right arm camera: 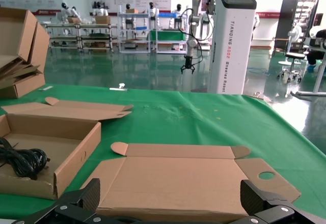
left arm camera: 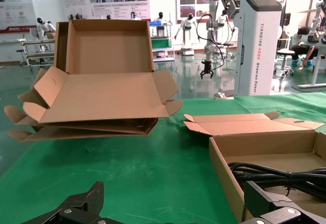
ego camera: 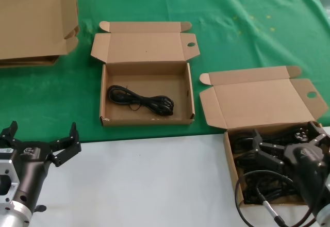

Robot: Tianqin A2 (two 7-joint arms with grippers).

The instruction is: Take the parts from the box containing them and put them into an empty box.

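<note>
The box with the parts (ego camera: 230, 160) stands at the front right, lid (ego camera: 263, 100) folded back. Several black cable bundles (ego camera: 268, 183) lie in it. My right gripper (ego camera: 286, 143) hangs open just over these cables, its jaws wide apart; its wrist view (right arm camera: 173, 203) shows nothing between them and the lid (right arm camera: 188, 178) beyond. The other box (ego camera: 147, 121) stands in the middle on the green cloth with one cable bundle (ego camera: 142, 100) in it. My left gripper (ego camera: 44, 134) is open and empty over the white table at the front left, short of that box (left arm camera: 224, 178).
A stack of open cardboard boxes (ego camera: 33, 23) lies at the back left and shows in the left wrist view (left arm camera: 97, 96). Green cloth (ego camera: 242, 36) covers the far half of the table; bare white surface (ego camera: 154, 180) runs along the front.
</note>
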